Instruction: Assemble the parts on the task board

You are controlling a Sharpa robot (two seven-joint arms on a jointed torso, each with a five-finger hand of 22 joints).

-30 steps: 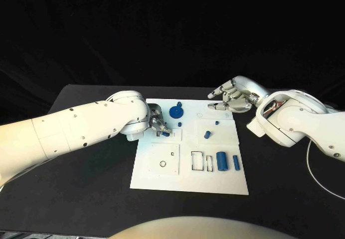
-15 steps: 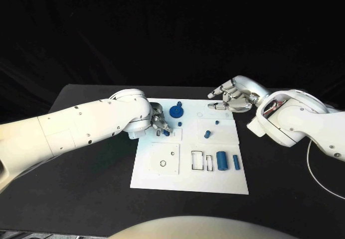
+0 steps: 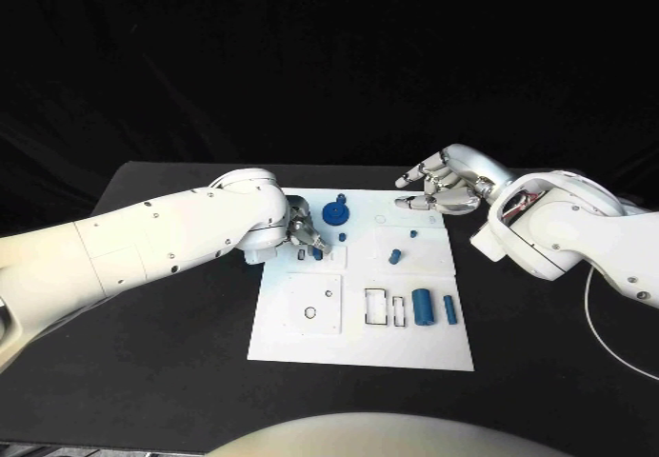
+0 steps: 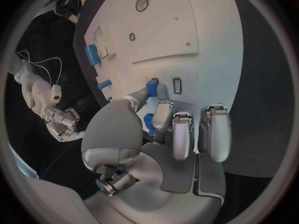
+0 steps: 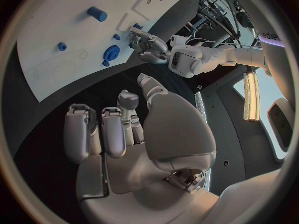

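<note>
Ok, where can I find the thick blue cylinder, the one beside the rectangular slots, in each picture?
Head view: the thick blue cylinder lies near the board's right edge, on the robot's side, next to the slots.
Left wrist view: it lies beside the same slots, beyond the fingers.
Right wrist view: it is out of view.
Shared landmark: the white board.

Bright overhead light, black bkgd; glare on white task board (image 3: 360, 324); wrist views fisheye-bent.
</note>
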